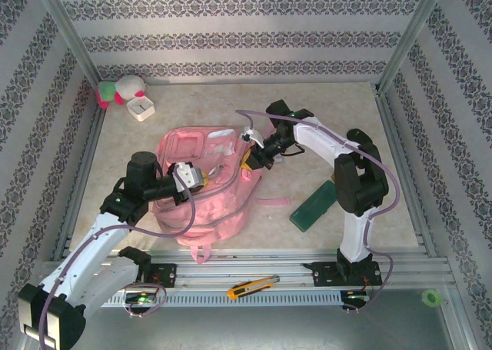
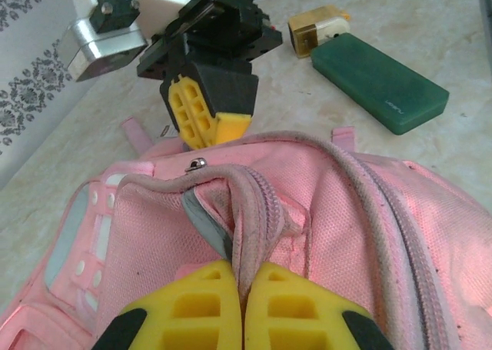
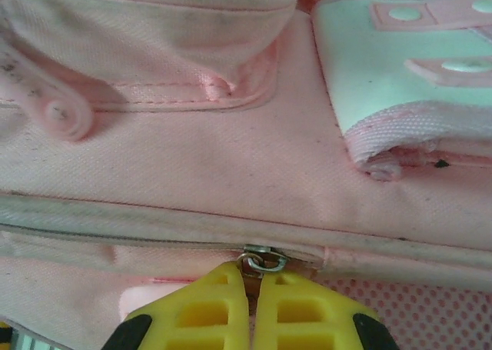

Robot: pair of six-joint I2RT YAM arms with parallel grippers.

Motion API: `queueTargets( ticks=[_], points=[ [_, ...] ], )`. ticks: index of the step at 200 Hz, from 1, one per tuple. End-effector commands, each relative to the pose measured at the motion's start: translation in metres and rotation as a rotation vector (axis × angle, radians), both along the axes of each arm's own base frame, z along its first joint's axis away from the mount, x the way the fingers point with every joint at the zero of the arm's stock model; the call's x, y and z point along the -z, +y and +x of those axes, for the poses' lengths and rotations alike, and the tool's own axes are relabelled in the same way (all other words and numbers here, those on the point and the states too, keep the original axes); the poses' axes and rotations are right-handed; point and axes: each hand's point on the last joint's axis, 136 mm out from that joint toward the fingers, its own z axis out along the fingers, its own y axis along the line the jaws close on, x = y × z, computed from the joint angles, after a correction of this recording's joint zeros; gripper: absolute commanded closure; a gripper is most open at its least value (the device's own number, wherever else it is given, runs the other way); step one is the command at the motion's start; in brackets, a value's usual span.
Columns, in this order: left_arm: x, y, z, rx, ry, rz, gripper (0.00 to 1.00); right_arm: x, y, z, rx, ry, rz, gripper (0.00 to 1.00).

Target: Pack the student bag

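Large soft pink fabric backpack (image 1: 219, 211) flat in the middle of the pale desk (image 1: 346, 108), between the two arms. Left hand (image 2: 244, 292) clenched on a raised fold of the zip edge of the backpack, yellow pads tight together with the cloth between them. Right hand (image 3: 254, 292) also closed, with the small metal zip slider (image 3: 262, 259) exactly at its tips; probably pinching the pull tab (hidden between the pads, so not sure).

Decisive for the coming move: the direction of the zip track from the right hand. In the right wrist view, track running crosswise, left to right, along the grey seam, with the slider sitting on it just in front of the tips. In the left wrist view, right hand facing the left one across the top of the bag, slider just below it, zip band curving from there toward the left hand. So, long axis of the zip at the right hand roughly across the line between both hands. Right hand clearly the nearer to the slider; left one only an anchor for the cloth. Likely a pull along the track, not upward; otherwise a risk of lifting the cloth.

Dark green flat rectangular case (image 1: 314, 205) on the desk beside the right arm, apart from the bag, not yet packed.
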Motion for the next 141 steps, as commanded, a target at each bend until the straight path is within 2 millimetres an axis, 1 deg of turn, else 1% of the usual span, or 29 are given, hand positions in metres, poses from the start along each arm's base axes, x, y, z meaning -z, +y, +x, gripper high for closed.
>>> queueTargets(
  ticks=[1,28,50,71,92,104,119,141],
  points=[
    [-0.031,0.007,0.026,-0.097,-0.145,-0.026,1.0,-0.038,0.008,-0.03,-0.044,0.061,0.119,1.0],
    [-0.028,0.016,0.035,-0.174,-0.143,0.004,1.0,-0.045,0.009,-0.043,-0.045,0.077,0.125,1.0],
    [-0.027,0.018,0.04,-0.202,-0.147,0.023,1.0,-0.05,0.013,-0.047,-0.023,0.1,0.122,1.0],
    [-0.025,0.018,0.044,-0.228,-0.128,0.04,1.0,-0.051,0.019,-0.045,0.036,0.153,0.09,1.0],
    [-0.022,0.017,0.05,-0.265,-0.106,0.06,1.0,-0.057,0.022,-0.045,0.085,0.217,0.072,1.0],
    [-0.019,0.017,0.05,-0.27,-0.096,0.066,1.0,-0.058,0.021,-0.044,0.109,0.231,0.058,1.0],
    [-0.018,0.02,0.053,-0.3,-0.094,0.071,1.0,-0.056,0.018,-0.038,0.175,0.255,0.017,1.0],
    [-0.014,0.026,0.055,-0.329,-0.098,0.111,1.0,-0.063,0.014,-0.036,0.233,0.31,0.007,1.0]
  ],
)
